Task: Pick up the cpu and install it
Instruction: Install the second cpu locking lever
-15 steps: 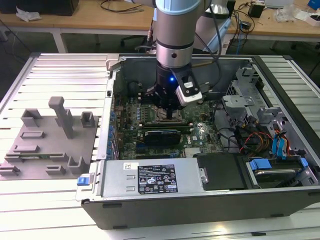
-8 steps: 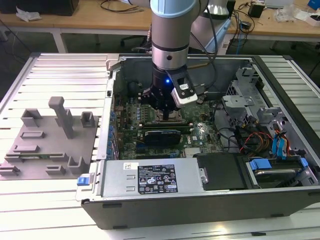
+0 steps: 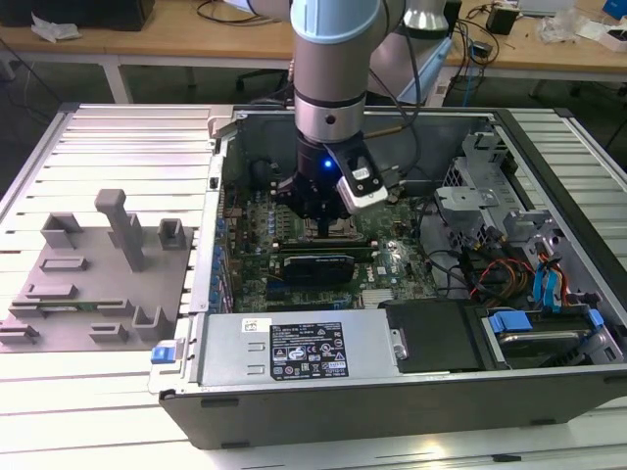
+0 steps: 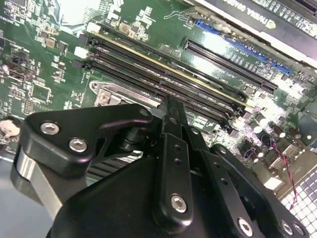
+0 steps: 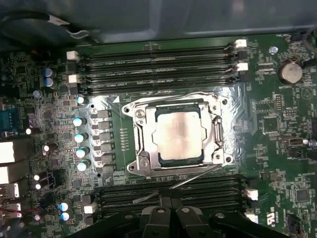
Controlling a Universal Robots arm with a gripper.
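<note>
One cpu (image 5: 179, 135) sits in your socket (image 5: 138, 148); your gripper (image 5: 171, 202) hovers beside it, jaws seemingly pressed together.

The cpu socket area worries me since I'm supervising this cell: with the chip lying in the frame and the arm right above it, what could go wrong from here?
1. The pale silver square cpu lies inside the metal socket frame with a thin lever loose; a nudge might shift it.
2. The black gripper hangs low over the memory slots, so a sideways move could clip them.
</note>
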